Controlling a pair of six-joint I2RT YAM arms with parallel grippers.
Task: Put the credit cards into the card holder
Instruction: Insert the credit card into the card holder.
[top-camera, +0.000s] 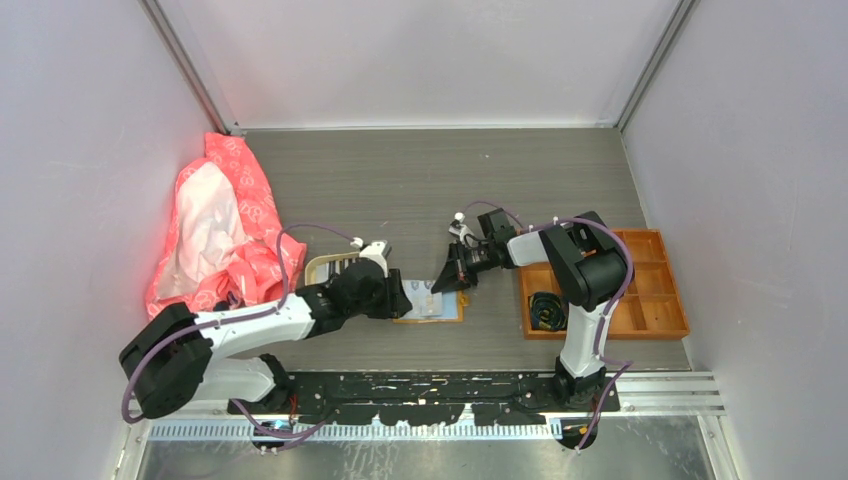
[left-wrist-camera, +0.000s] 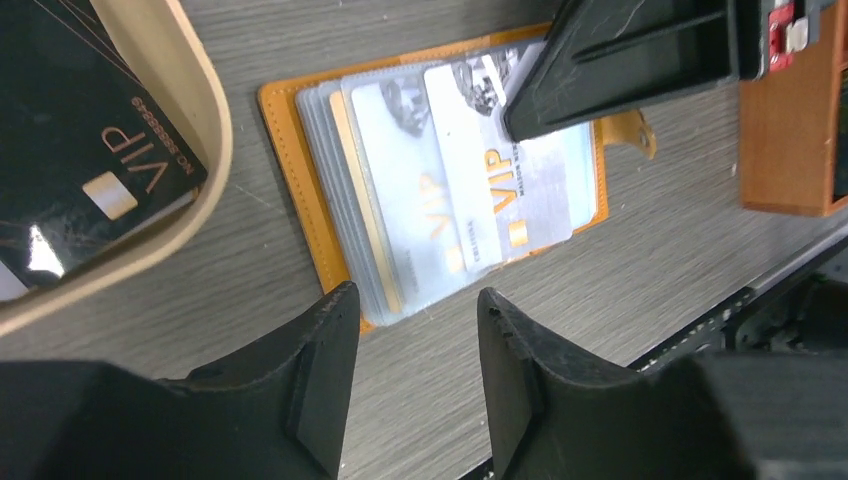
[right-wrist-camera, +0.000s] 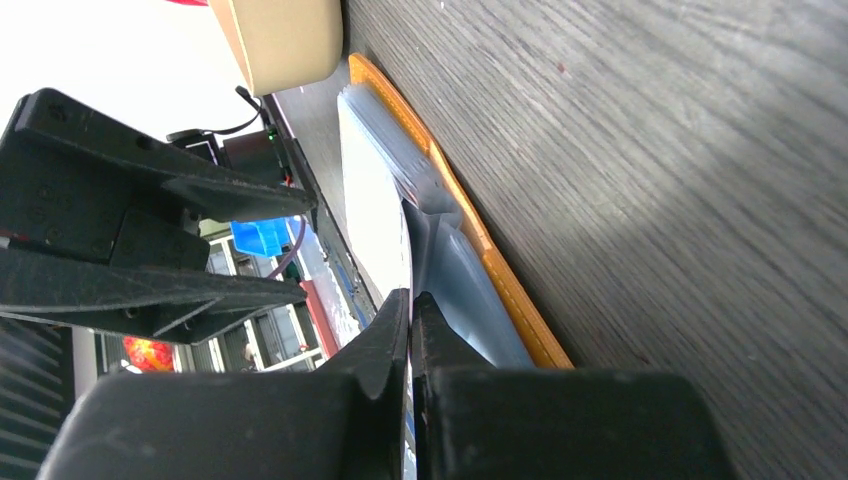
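Note:
The mustard-orange card holder (top-camera: 455, 318) lies open on the table between the arms, with several pale cards in its clear sleeves (left-wrist-camera: 395, 170). My right gripper (top-camera: 445, 283) is shut on the edge of a pale blue-grey VIP credit card (left-wrist-camera: 500, 190) and holds it slanted over the holder; the thin card (right-wrist-camera: 375, 210) runs out from between the closed fingertips (right-wrist-camera: 398, 310), above the holder's orange edge (right-wrist-camera: 470, 230). My left gripper (left-wrist-camera: 415, 300) is open and empty, at the holder's left end. A dark VIP card (left-wrist-camera: 90, 150) lies in the beige tray (left-wrist-camera: 200, 110).
The beige tray (top-camera: 325, 265) sits just left of the holder, under my left wrist. An orange compartmented box (top-camera: 650, 290) with a black coil stands at the right. A crumpled pink bag (top-camera: 220, 220) lies at the left. A black rail runs along the near table edge.

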